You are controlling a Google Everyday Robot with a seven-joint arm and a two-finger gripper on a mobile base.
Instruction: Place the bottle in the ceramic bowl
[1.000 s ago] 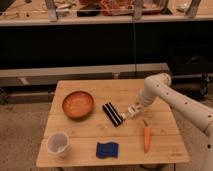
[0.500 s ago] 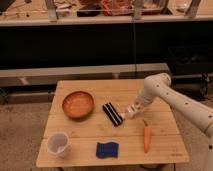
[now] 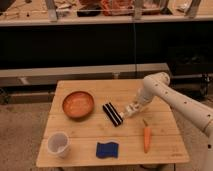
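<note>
You are looking at a wooden table (image 3: 80, 131) carrying everything. The ceramic bowl (image 3: 78, 104) sits toward the far left corner, orange-brown and showing nothing inside. Your gripper (image 3: 128, 112) is low over the middle of the table, right of centre, at the end of the white arm (image 3: 172, 100) that reaches in from the right edge. Something small and pale sits at its tip, which may be the bottle (image 3: 126, 113), but you cannot tell whether that is the bottle or part of the fingers; the jaws stand only a little apart and most likely have hold of something. Just left of the gripper, nearly touching it, a black bar with white stripes (image 3: 112, 113) lies at an angle, well apart from the bowl. A carrot (image 3: 146, 137) lies toward the near right corner, pointing toward the near edge. A blue sponge (image 3: 107, 149) rests by the near edge around the middle, and a white translucent cup (image 3: 58, 144) stands upright in the near left corner.
</note>
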